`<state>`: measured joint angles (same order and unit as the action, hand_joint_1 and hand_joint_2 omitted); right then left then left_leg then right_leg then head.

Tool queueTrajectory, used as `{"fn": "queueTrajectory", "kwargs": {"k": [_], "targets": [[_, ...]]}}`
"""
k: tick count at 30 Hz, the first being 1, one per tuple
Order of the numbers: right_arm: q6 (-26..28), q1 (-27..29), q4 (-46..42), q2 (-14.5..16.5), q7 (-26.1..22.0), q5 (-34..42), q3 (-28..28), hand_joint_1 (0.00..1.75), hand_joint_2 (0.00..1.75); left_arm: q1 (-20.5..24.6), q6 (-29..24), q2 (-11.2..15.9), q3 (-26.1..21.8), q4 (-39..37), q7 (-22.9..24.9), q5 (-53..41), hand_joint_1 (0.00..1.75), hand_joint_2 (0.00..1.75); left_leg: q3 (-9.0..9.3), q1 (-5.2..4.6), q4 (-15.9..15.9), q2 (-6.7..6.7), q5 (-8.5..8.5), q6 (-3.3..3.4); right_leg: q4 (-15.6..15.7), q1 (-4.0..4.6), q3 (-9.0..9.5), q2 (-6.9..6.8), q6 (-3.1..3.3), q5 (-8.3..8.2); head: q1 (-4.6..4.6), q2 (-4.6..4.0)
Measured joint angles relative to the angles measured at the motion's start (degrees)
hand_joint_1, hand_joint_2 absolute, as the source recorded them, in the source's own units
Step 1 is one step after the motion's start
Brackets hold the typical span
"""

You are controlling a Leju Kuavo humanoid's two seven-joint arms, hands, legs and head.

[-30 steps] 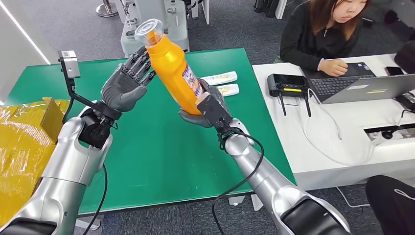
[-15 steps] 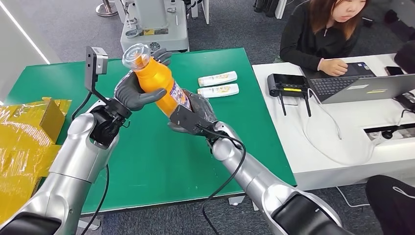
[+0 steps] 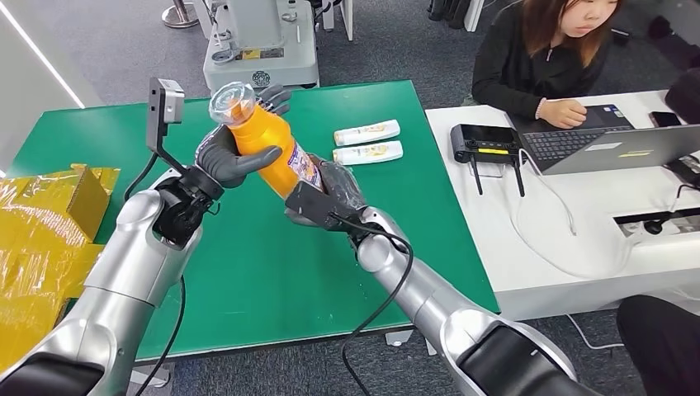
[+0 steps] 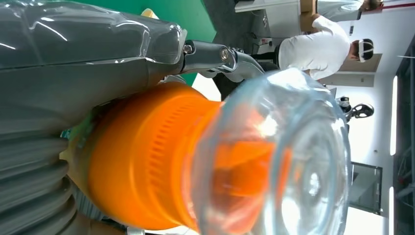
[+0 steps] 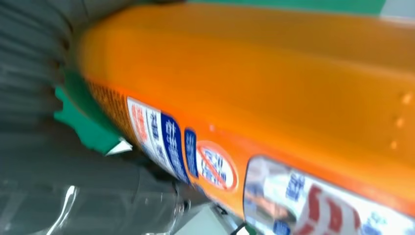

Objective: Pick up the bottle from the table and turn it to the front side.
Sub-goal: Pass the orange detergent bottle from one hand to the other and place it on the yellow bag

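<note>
Both robot hands hold the orange plastic bottle up over the green surface.

We note the left robot hand wrapped around the upper body just below the clear cap, and the right robot hand gripping the base. Bottle tilted, cap toward the far left, label partly facing us. Two small white tubes lie side by side beyond it. A person sits at the white desk.
</note>
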<state>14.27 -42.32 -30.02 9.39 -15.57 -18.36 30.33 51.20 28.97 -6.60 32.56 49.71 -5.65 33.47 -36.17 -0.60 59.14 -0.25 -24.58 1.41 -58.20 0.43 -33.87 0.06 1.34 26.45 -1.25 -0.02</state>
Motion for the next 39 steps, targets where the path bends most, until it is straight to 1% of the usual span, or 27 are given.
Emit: {"fn": "queueTrajectory", "kwargs": {"k": [5, 8, 16, 20, 23, 27, 30, 33, 37, 39], "targets": [[0.44, 0.25, -0.97, -0.28, -3.58, 6.41, -2.31, 1.75, 1.75, 0.60, 0.15, -0.10, 0.66, -0.26, -1.25, 0.55, 1.75, 1.75, -0.01, 0.00, 0.01, -0.01, 0.00, 0.00, 0.01, 0.00, -0.01, -0.01, 0.00, 0.00, -0.01, 0.00], [0.38, 0.88, -2.82, -0.81, -4.87, 9.50, -4.15, 1.75, 1.75, 1.12, -0.35, -0.57, 1.08, -0.01, -1.45, 1.24, 1.75, 1.75, -0.02, -0.01, 0.02, -0.03, 0.00, 0.01, 0.02, -0.01, 0.00, -0.02, 0.00, 0.00, -0.01, 0.00], [0.45, 3.48, -6.89, -2.56, -8.19, 14.15, -8.58, 1.75, 1.75, 1.61, -1.04, -2.07, 1.46, 0.52, -1.28, 3.73, 1.75, 1.75, -0.03, -0.02, 0.03, -0.03, -0.01, 0.02, 0.05, -0.01, -0.01, -0.02, -0.01, -0.01, -0.01, 0.00], [0.48, 4.36, -8.19, -3.23, -9.00, 14.97, -9.84, 0.02, 1.75, 1.71, -1.03, -2.49, 1.87, 0.52, -1.45, 3.82, 1.75, 1.75, -0.03, -0.02, 0.03, 0.01, -0.01, 0.02, 0.04, -0.01, -0.02, 0.01, -0.01, -0.01, -0.01, 0.00], [0.41, 4.90, -9.19, -3.65, -9.13, 15.36, -11.32, 0.00, 1.75, 1.72, -1.53, -2.56, 1.98, 0.52, -2.99, 2.35, 1.75, 1.75, -0.03, -0.02, 0.03, 0.00, -0.01, 0.01, 0.04, -0.01, -0.02, 0.00, -0.01, -0.01, 0.00, 0.00], [-0.13, 6.57, -12.36, -4.31, -9.06, 14.12, -13.21, 0.00, 1.75, 1.69, -4.88, -2.58, 2.41, 0.29, -6.84, -4.08, 1.75, 1.75, -0.05, -0.02, 0.02, -0.02, -0.02, 0.01, 0.04, -0.01, -0.02, 0.00, -0.01, -0.01, -0.01, 0.00], [-0.37, 8.85, -15.77, -4.73, -8.96, 12.66, -13.42, 0.00, 1.75, 1.64, -5.51, -2.54, 2.44, -0.43, -7.54, -5.15, 1.75, 1.75, -0.06, -0.02, 0.01, 0.02, -0.04, 0.01, 0.04, -0.01, -0.04, 0.08, -0.01, -0.01, -0.01, 0.00], [-0.34, 9.93, -17.61, -4.95, -8.88, 12.33, -13.43, 0.00, 1.75, 1.54, -5.66, -2.42, 2.43, -0.99, -7.68, -5.60, 1.75, 1.75, -0.06, -0.02, 0.01, 0.02, -0.04, 0.01, 0.04, -0.01, -0.06, 0.07, -0.01, 0.00, -0.01, 0.00], [0.11, 11.74, -21.45, -5.45, -8.74, 9.70, -13.42, 0.00, 1.75, 2.12, -9.72, -1.18, 2.08, -2.20, -9.46, -9.83, 1.75, 1.75, -0.06, 0.00, 0.01, 0.10, -0.03, 0.00, -0.01, 0.00, -0.08, 0.13, 0.00, -0.01, -0.02, 0.00], [0.27, 12.86, -23.67, -5.85, -8.84, 8.83, -13.40, 0.00, 1.75, 3.11, -11.20, 0.27, 1.08, -3.32, -9.84, -10.48, 1.75, 1.75, -0.06, -0.01, 0.01, 0.24, -0.03, 0.00, -0.05, 0.00, -0.13, 0.29, 0.02, -0.03, -0.01, 0.00]]}}
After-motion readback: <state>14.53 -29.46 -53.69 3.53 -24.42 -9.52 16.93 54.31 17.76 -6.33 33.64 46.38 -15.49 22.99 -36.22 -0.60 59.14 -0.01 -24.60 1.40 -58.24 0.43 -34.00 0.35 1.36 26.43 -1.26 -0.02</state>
